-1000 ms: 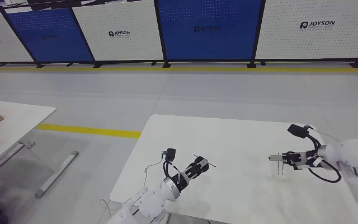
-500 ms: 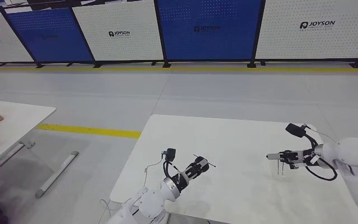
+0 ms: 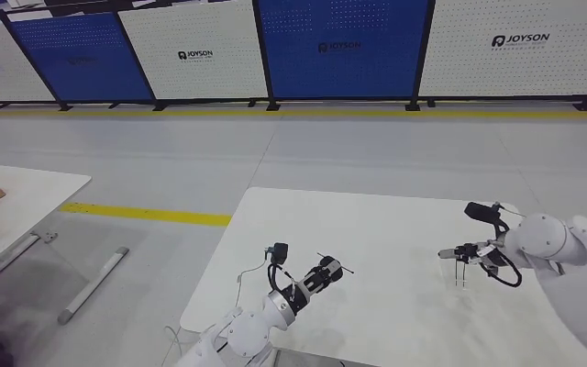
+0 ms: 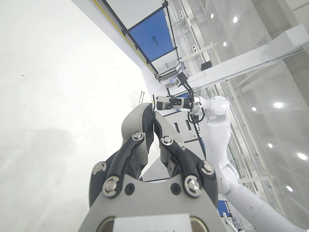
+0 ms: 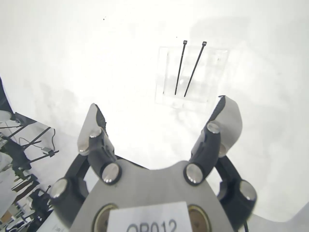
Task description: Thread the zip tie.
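Right arm has rolled its white forearm inward over the last second, and the right gripper has edged slightly toward the table's far side. Left arm has not shifted.

Task's things: two thin black plastic zip ties lie flat in a shallow, clear, square plastic tray. They sit side by side without touching. Their square heads poke just past one rim, and the pointed tails converge inside the tray. Nothing else can be made out in the tray.

A third black zip tie is pinched in the left gripper. It crosses the fingertips as a straight thin line, with both ends sticking out, and is held above the table's near side, well apart from the tray.

Jaws: the left pair is clenched, its ribbed black pads pressed together on the tie. The right pair is spread wide and grips nothing. It hangs near the tray, with the tails of the two ties lying ahead of the gap, clear of both fingers.

Materials: the fingers have smooth grey metal shells, black linkages and bright round pins. The white table is matte and plain, with a few dark specks.
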You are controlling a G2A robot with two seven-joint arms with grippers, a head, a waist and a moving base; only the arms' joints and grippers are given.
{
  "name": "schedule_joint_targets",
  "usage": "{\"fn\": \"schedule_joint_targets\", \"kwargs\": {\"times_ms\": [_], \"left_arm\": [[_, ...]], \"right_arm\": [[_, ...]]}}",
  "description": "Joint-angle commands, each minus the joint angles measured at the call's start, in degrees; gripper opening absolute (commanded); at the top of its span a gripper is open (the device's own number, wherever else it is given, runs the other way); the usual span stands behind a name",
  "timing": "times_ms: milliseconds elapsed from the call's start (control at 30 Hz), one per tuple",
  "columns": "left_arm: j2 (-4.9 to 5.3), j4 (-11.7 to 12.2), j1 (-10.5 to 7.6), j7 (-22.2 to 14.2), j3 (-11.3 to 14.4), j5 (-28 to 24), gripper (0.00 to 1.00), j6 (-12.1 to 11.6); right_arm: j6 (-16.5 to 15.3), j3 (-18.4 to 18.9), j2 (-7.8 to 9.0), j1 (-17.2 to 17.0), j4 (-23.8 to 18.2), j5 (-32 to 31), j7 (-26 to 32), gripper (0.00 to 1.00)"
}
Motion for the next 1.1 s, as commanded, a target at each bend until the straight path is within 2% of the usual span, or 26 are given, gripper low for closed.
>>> {"fn": "schedule_joint_targets", "kwargs": {"times_ms": [0,800,933,1067], "left_arm": [[0.0,0.0,0.0,0.0,0.0,0.0,0.0,0.0],[0.0,0.0,0.0,0.0,0.0,0.0,0.0,0.0],[0.0,0.0,0.0,0.0,0.0,0.0,0.0,0.0],[0.0,0.0,0.0,0.0,0.0,0.0,0.0,0.0]], "right_arm": [[-0.02,0.08,0.02,-0.04,-0.03,0.04,0.02,1.0],[-0.02,0.08,0.02,-0.04,-0.03,0.04,0.02,1.0],[-2.34,1.3,0.38,-1.85,-1.77,0.5,-2.56,1.0],[-3.59,2.7,1.0,-3.68,-3.71,0.48,-1.99,1.0]]}}
